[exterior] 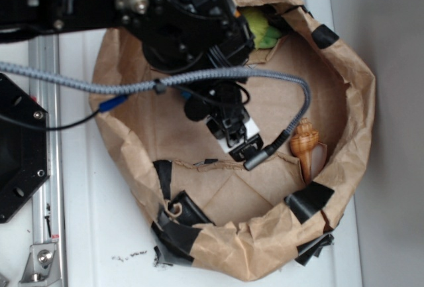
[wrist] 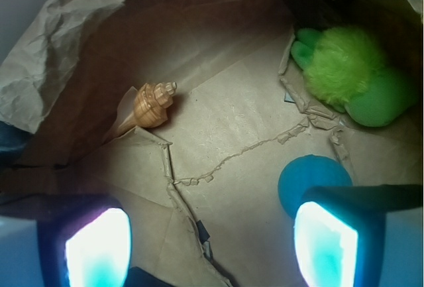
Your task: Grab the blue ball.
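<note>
Teal blue ball [wrist: 311,182] sits, seemingly untouched, beside one finger of the spread-apart gripper [wrist: 212,247].

I count one blue ball [wrist: 311,181], one seashell [wrist: 151,105], one lime-green plush toy [wrist: 348,75], all inside one paper bag [exterior: 351,121].
</note>
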You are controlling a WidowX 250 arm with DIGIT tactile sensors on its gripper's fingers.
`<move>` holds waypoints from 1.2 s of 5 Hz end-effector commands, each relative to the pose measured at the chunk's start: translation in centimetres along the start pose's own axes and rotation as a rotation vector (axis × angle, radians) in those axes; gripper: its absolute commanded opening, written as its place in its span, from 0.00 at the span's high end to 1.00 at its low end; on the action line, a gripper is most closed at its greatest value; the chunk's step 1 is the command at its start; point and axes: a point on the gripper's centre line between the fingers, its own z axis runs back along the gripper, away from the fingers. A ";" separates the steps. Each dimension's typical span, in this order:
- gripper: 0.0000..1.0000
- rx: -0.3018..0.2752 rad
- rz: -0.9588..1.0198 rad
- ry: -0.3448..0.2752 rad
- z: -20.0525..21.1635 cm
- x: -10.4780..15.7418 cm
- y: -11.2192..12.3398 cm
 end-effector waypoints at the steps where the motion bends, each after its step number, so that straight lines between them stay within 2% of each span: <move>1: 0.00 0.101 -0.011 -0.127 -2.5 3.2 5.4; 2: 0.00 0.193 -0.072 -0.089 -6.0 2.4 7.6; 3: 0.00 0.204 -0.135 0.007 -7.5 0.7 7.5; 4: 1.00 0.142 -0.208 0.058 -7.4 -0.4 5.4; 5: 1.00 0.083 -0.232 0.087 -5.4 -0.4 2.4; 6: 1.00 0.096 -0.296 0.049 -4.1 0.9 -0.3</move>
